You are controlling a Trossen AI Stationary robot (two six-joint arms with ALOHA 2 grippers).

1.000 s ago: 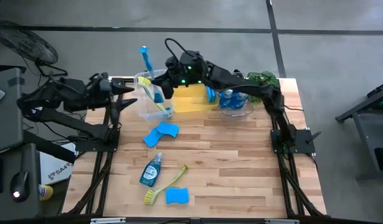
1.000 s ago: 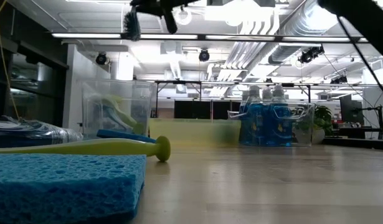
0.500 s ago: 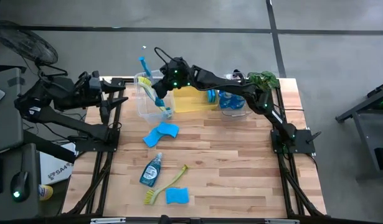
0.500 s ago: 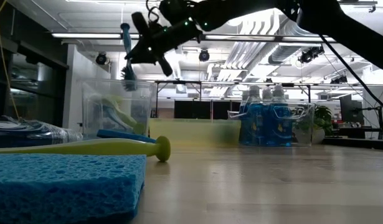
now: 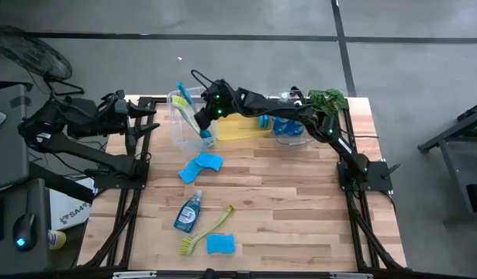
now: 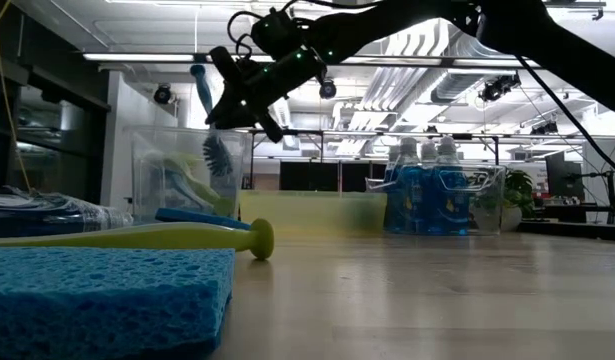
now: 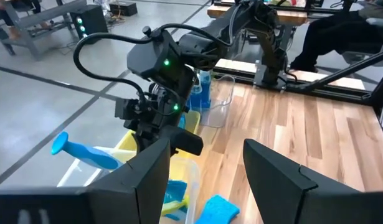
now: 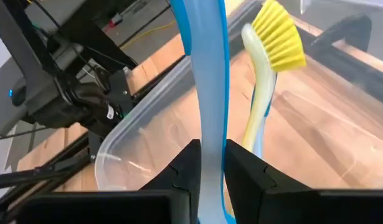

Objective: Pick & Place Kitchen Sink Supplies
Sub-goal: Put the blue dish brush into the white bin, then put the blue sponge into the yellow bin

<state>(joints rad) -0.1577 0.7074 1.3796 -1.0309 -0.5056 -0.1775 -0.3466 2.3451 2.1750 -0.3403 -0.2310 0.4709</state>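
The right tool (image 5: 209, 110) is clamped on the blue brush (image 8: 207, 93), lowering it into the clear bin (image 5: 184, 128) (next, let go), while the left tool (image 7: 203, 171) waits apart.

**A:** How many brushes?

**B:** Three. A blue brush (image 8: 207, 74) is in my right claw (image 8: 210, 167), a yellow-headed brush (image 8: 266, 81) is in the brush bin (image 5: 184, 133), and a loose brush (image 5: 209, 229) lies on the counter (image 5: 300, 209).

**A:** Soap?

**B:** Four: one lying bottle (image 5: 188, 211) and three standing bottles (image 6: 427, 195).

**A:** Sponges?

**B:** Three, I think: what looks like an overlapping pair (image 5: 201, 167) and a single sponge (image 5: 220, 244). I can't count the blue in the yellow bin (image 5: 236, 128).

**A:** Bins?

**B:** Three: two clear, one yellow. And one plant (image 5: 328, 98).
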